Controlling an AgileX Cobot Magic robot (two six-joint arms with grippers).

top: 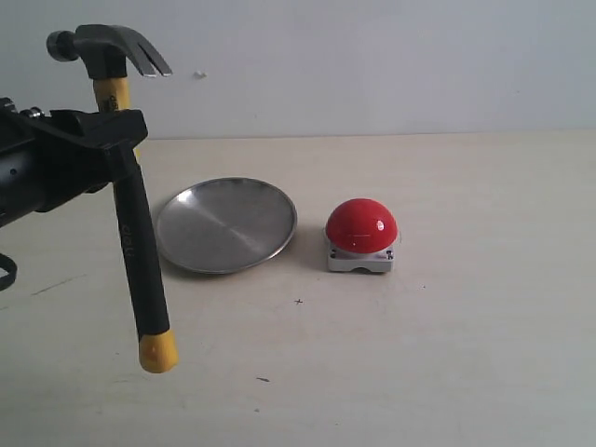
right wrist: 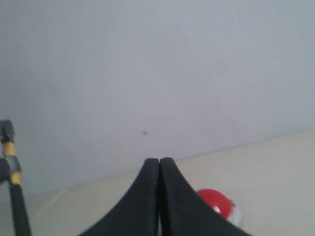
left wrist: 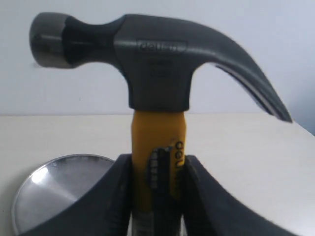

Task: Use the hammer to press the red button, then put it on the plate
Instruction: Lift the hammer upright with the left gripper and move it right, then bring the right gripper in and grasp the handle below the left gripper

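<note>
My left gripper [top: 116, 126] is shut on the hammer [top: 130, 233], gripping it just below the yellow neck. The hammer hangs above the table at the left, dark head [left wrist: 147, 59] up and yellow butt end down, slightly tilted. The left wrist view shows both fingers [left wrist: 110, 196] pressed against the neck. The silver plate [top: 226, 224] lies flat just right of the handle. The red button [top: 361, 226] on its grey-white base sits right of the plate, untouched. My right gripper [right wrist: 159, 164] is shut on nothing, out of the exterior view; the red button [right wrist: 214, 202] shows beyond it.
The pale table [top: 466, 354] runs back to a white wall [top: 372, 65]. A few small dark specks [top: 263, 379] lie on the tabletop near the front. The hammer [right wrist: 11, 167] and left arm show at the edge of the right wrist view.
</note>
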